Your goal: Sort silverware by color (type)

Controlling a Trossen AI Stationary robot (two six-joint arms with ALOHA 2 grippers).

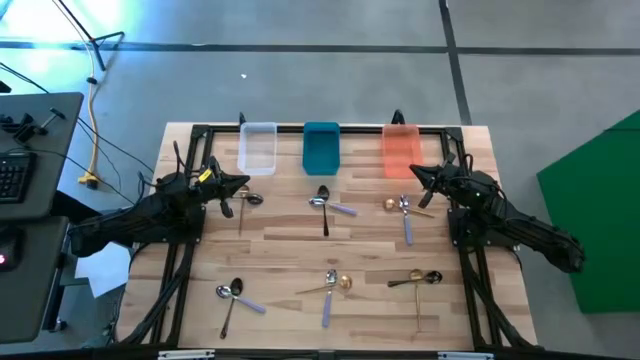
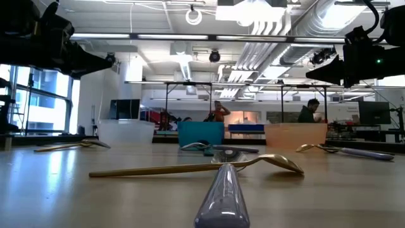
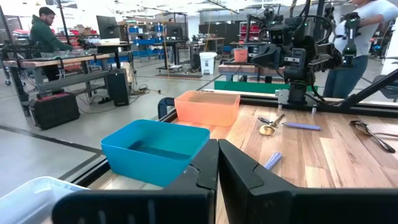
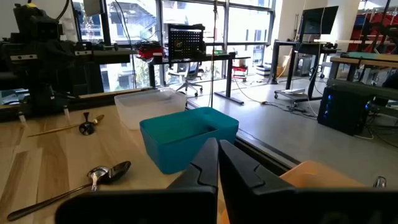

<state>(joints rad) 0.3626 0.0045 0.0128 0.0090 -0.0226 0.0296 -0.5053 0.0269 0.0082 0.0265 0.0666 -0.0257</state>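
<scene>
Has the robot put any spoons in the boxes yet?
Not yet. The clear bin, teal bin and orange bin all look empty. Every spoon, like the gold one and the black one, lies on the table. The left hand and right hand are shut and hold nothing, hovering near the bins. All the sorting is left.

Black, gold, silver, lavender-handled spoons [image 1: 325, 208] lying flat, scattered in small crossed clusters across wooden tabletop.

text: none legible — bins, table, arms — no labels or numbers readable
</scene>
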